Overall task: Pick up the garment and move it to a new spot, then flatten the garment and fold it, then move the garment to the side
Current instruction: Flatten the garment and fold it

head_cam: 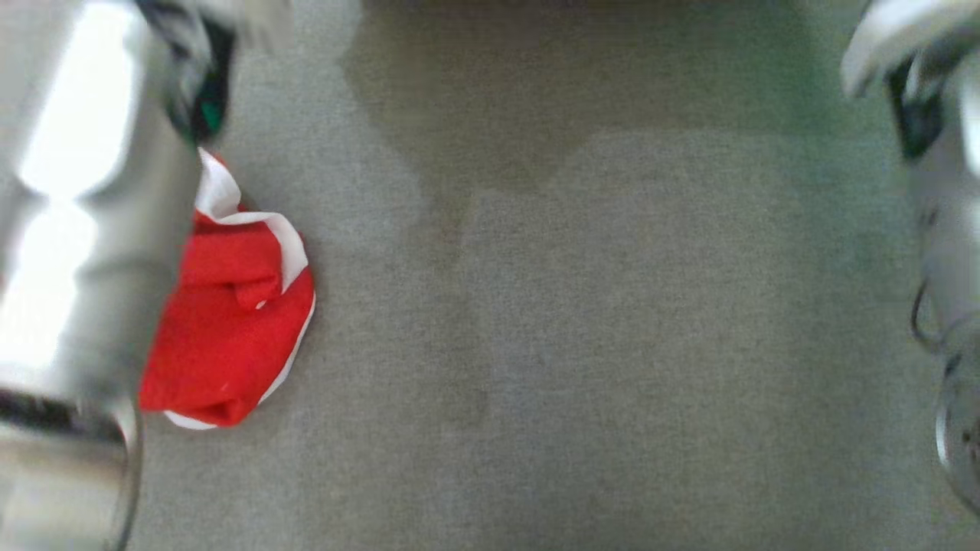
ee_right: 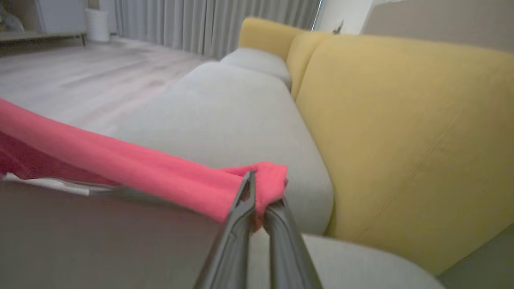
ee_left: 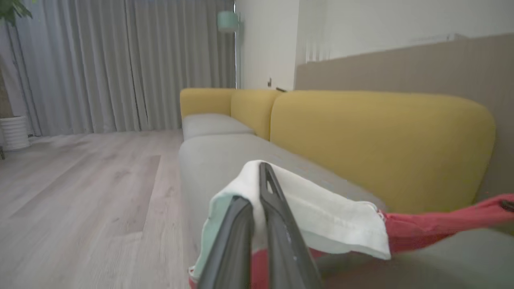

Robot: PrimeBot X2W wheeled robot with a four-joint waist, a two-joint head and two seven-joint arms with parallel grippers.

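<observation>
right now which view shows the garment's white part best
Left wrist view: white edge of the garment close up, pinched in the shut left gripper. Head view shows another garment's white trim beside a blurred forearm. Right wrist view shows red cloth in the right gripper.

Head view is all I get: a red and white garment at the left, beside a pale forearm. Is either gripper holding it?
Observer: No. In the left wrist view the left gripper is shut on a white part of another garment.
Operator: And the right one?
Observer: In the right wrist view the right gripper is shut on a red part of it, which stretches off to that view's left.
Operator: What is the grey surface?
Observer: A grey seat cushion, with a yellow backrest rising behind it.
</observation>
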